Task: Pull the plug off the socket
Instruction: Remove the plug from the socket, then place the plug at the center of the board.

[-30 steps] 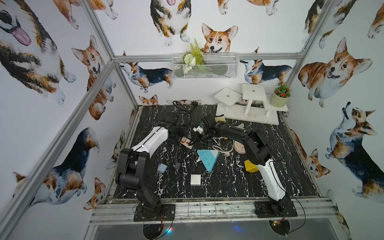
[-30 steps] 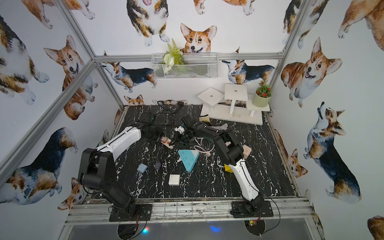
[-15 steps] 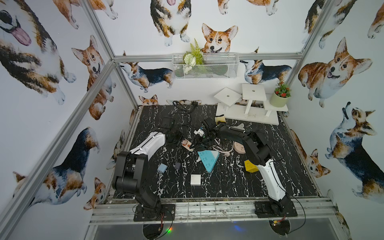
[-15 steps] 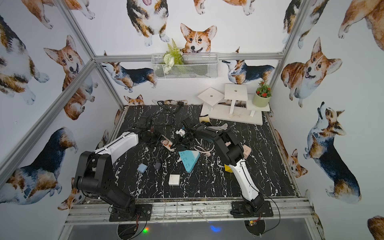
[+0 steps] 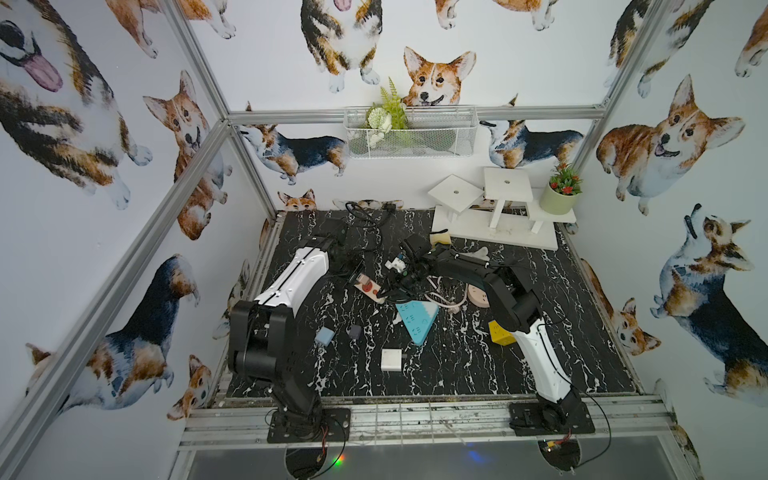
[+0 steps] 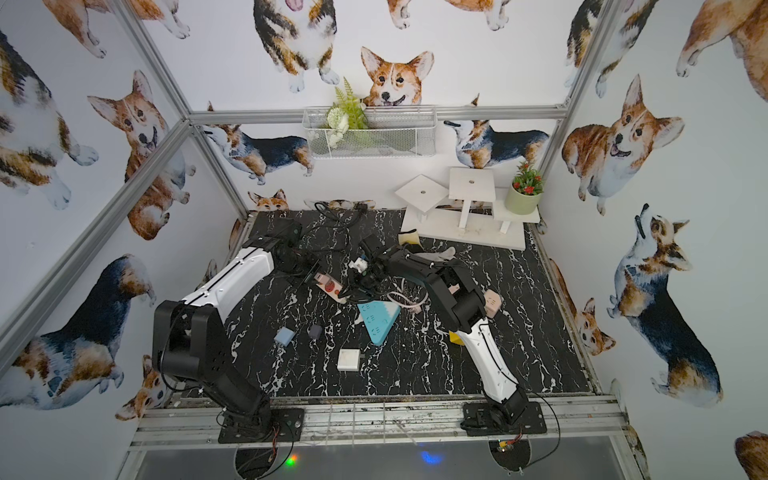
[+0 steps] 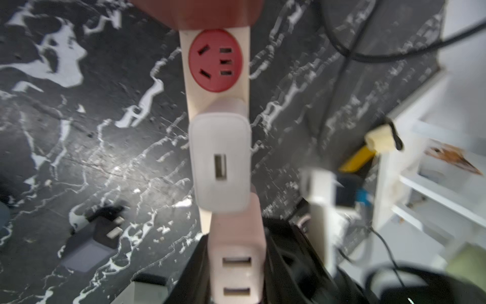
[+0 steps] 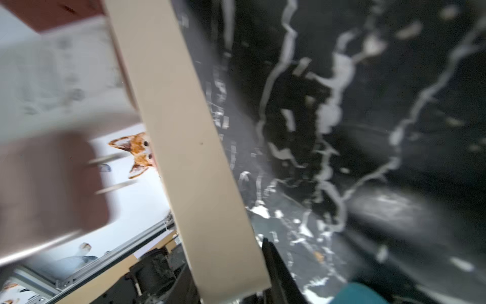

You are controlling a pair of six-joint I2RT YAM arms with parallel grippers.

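Plug (image 7: pixel 236 237) held just clear of the strip (image 8: pixel 184 131).
The pink plug is pinched between the pressed-together jaws of the left gripper (image 7: pixel 234 265); its two prongs are seen bare, just beside the strip, though blurred. The strip's end is clamped by the right gripper (image 8: pixel 231 292). A white charger (image 7: pixel 219 163) is seated in the strip, between the plug and a red socket (image 7: pixel 215 60), over the marble table (image 5: pixel 457 374).

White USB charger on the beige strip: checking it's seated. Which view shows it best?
The left wrist view: the white USB charger faces the camera, beside the red socket on the beige strip. In both top views it's too small to make out; the right wrist view is blurred.
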